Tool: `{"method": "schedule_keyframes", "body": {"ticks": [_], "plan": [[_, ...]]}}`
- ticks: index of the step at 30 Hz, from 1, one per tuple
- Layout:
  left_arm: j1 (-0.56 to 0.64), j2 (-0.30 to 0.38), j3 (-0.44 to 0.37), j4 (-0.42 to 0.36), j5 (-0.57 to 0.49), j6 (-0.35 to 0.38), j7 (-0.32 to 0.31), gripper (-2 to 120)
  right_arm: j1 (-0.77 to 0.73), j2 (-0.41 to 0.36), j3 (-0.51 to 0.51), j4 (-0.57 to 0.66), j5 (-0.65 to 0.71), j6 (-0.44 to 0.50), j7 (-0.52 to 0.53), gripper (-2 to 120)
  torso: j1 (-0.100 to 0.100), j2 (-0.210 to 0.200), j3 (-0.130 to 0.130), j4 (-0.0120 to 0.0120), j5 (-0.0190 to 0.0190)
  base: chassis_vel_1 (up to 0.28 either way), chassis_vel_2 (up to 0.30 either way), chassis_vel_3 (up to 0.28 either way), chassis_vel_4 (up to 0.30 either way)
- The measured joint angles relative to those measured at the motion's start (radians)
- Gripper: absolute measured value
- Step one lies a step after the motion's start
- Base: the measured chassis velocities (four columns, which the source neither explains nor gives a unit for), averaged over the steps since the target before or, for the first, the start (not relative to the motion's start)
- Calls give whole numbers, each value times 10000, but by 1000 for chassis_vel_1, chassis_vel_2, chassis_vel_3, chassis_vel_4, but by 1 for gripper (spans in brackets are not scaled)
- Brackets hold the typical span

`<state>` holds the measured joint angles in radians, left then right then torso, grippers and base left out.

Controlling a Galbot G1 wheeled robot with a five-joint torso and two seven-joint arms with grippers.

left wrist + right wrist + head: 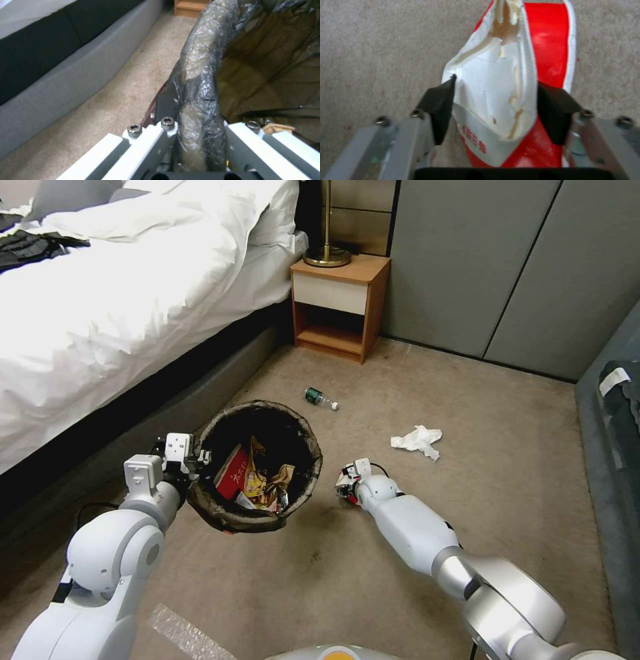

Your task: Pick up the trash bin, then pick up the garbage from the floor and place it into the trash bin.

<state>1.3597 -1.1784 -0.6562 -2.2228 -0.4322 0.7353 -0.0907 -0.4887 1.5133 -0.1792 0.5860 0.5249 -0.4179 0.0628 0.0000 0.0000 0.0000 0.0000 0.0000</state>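
my right gripper (pixel 495 110) is closing on a light, crushable red-and-white wrapper (pixel 506 75) mid-body; my left gripper (pixel 196 140) clamps the bin (pixel 257 467) rim, slippery liner.

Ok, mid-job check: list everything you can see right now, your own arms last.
trash bin: one, dark liner, held off the carpet beside the bed, wrappers inside
red-and-white wrapper: one, between the right jaws, low over the carpet
green bottle: one, on the carpet near the nightstand
white tissue: one, on the carpet
nightstand: one, wooden, lamp base on top
bed: one, white bedding
left gripper: shut on the bin rim
right gripper: closing on the wrapper
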Motion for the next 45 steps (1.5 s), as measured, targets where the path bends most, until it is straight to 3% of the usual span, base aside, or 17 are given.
{"method": "schedule_keyframes", "body": {"ticks": [5, 6, 7, 9, 13, 22, 27, 29, 30, 33, 34, 37, 38, 40, 41, 43, 45], "plan": [[-34, -12, -5, 0, -3, 0, 6, 1, -4, -26, 17, 16, -39, 0, -21, 37, 0, 0, 0, -1, 1, 0, 0, 0, 0], [-39, -18, -4, 0, -6, 0, 6, 1, -5, -29, 26, 20, -43, 0, -23, 32, 0, 0, 0, 0, 1, 0, 0, 0, 0], [-62, -18, -6, 18, -8, 0, 9, 1, -7, -38, 45, 21, -45, 8, -46, 19, -1, 0, 0, 2, 1, 0, 0, 0, 0], [-66, -16, -7, 26, -8, 0, 9, 1, -7, -40, 46, 20, -46, 10, -51, 17, 0, 0, 0, 2, 1, 0, 0, 0, 0], [-100, -11, -12, 59, -19, 0, 11, 1, -42, -78, 64, 5, -94, 42, -134, 0, 0, 0, 0, 1, 1, 0, 0, 0, 0], [-141, -40, -6, 94, -18, 0, 10, 1, -45, -108, 79, 9, -116, 64, -143, 0, 0, 0, 0, 1, 0, 0, 0, 0, 0], [-175, -18, -60, 103, -88, 0, 10, 1, -132, -509, 73, 841, 7, -96, 211, 0, 0, 0, 1, 0, -1, 0, 0, 0, 0], [-228, 61, -116, 142, -135, 0, 2, 1, -208, -1153, 64, 2377, 609, -431, 605, 0, 0, -1, 1, -1, 0, 0, 0, 0, 0], [-228, 61, -116, 142, -135, 0, 2, 1, -208, -1153, 64, 2377, 609, -431, 605, 0, 0, -1, 1, -1, 0, 0, 0, 0, 0], [-344, 77, -124, 197, -176, 0, -24, 1, -284, -2198, 277, 5110, 2045, -942, 1273, 0, 0, -1, 1, 0, 2, 0, 0, 0, 0], [-344, 77, -124, 197, -176, 0, -24, 1, -284, -2198, 277, 5110, 2045, -942, 1273, 0, 0, -1, 1, 0, 2, 0, 0, 0, 0], [-477, 38, -35, 332, -158, 0, -69, 1, -336, -3876, 709, 8029, 3751, -1342, 2174, 0, 0, 0, 0, 2, -3, 0, 0, 0, 0], [-477, 38, -35, 332, -158, 0, -69, 1, -336, -3876, 709, 8029, 3751, -1342, 2174, 0, 0, 0, 0, 2, -3, 0, 0, 0, 0], [-555, -2, 46, 402, -128, 0, -81, 1, -396, -4961, 1040, 9500, 4415, -1494, 2692, 0, 0, 0, 1, -6, 3, 0, 0, 0, 0], [-555, -2, 46, 402, -128, 0, -81, 1, -396, -4961, 1040, 9500, 4415, -1494, 2692, 0, 0, 0, 1, -6, 3, 0, 0, 0, 0], [-596, -56, 133, 441, -104, 0, -61, 1, -417, -5744, 1484, 11140, 5203, -1595, 3258, 0, 0, 1, 0, -10, 0, 0, 0, 0, 0], [-595, -73, 153, 465, -96, 0, -60, 1, -406, -5931, 1617, 11654, 5517, -1619, 3433, 0, 0, 0, 0, -7, 1, 0, 0, 0, 0]]}}
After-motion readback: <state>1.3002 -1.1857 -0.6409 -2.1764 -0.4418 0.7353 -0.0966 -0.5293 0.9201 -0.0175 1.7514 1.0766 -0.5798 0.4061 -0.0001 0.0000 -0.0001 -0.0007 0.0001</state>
